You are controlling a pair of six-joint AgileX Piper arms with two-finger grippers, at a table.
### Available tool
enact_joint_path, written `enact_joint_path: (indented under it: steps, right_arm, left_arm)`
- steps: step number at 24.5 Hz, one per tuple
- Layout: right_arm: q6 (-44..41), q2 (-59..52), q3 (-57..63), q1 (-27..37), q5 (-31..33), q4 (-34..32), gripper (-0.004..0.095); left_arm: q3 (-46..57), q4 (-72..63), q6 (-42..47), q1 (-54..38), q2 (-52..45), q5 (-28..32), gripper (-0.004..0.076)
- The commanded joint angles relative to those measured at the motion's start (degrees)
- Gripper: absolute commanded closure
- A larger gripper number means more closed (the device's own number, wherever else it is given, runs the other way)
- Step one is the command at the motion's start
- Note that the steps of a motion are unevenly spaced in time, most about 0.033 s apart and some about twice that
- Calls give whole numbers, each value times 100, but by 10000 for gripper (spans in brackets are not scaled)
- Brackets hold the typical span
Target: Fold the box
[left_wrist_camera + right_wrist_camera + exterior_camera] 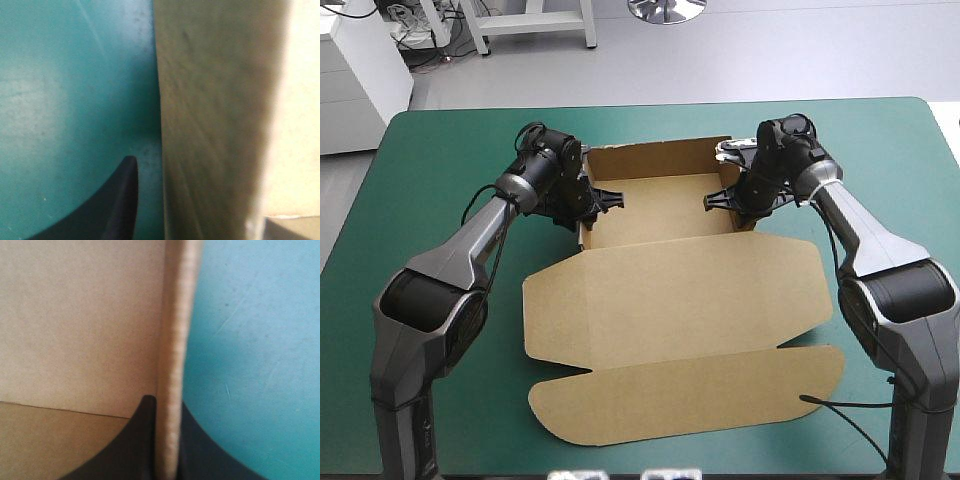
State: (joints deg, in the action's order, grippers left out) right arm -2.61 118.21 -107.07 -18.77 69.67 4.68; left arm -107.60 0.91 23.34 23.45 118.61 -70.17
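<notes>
**Box half raised, one gripper at each side wall**

High view: the brown box (670, 300) lies in the middle of the table (440, 150). Its tray part is toward the far edge, and there the back wall and the two side walls stand up. The lid lies flat on the teal-green cover (880, 140) and reaches toward the near edge, where its long rounded flap is also flat. The left gripper (608, 197) is at the tray's left side wall and points inward over the tray floor. The right gripper (712, 203) is at the right side wall and points inward too, so the two face each other across the tray.

Left wrist view: a raised wall of the box (215, 125) stands just ahead of the left gripper and is very close to the camera. On one side of the wall there is the bare cover (65, 100), on the other side paler board. Whether this gripper clamps the wall or stands free of it, I cannot tell.

Right wrist view: the thin edge of the side wall (175, 340) runs straight out from the right gripper. Its black fingers (140, 445) are nearly together, one on each face of the wall and touching it, so the gripper pinches the box. The inside of the tray is on one side, the cover (255, 355) on the other.
</notes>
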Motion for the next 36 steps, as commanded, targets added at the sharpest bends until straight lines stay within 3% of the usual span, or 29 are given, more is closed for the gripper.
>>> enact_joint_path:
  steps: [1, 5, 9, 14, 19, 24, 30, 36]
  right_arm:
    - [158, -150, -75, 71, -129, -341, 920]
    - [158, -150, -139, 71, -84, -320, 869]
    - [158, -150, -392, 71, -3, -319, 670]
    - [158, -150, -702, 71, 137, -319, 399]
    - [158, -147, -703, 71, 176, -298, 340]
    - [136, -147, -715, 71, -20, -161, 340]
    - [65, -161, -1879, 71, 218, -90, 339]
    - [-16, -385, -2162, 71, 218, -52, 340]
  left_arm:
    - [-297, 307, -169, 13, -245, 32, 734]
    - [-510, 307, -414, 13, -245, -91, 727]
    - [-568, 307, -630, 13, -245, -241, 659]
    - [-568, 269, -673, 13, -245, -197, 425]
    - [-568, 443, -701, 13, -245, -192, 202]
    - [-636, 798, -669, 13, -245, -362, 204]
    - [-2033, 665, -669, 13, -273, -362, 212]
    - [-2620, 170, -906, 13, -708, -376, 243]
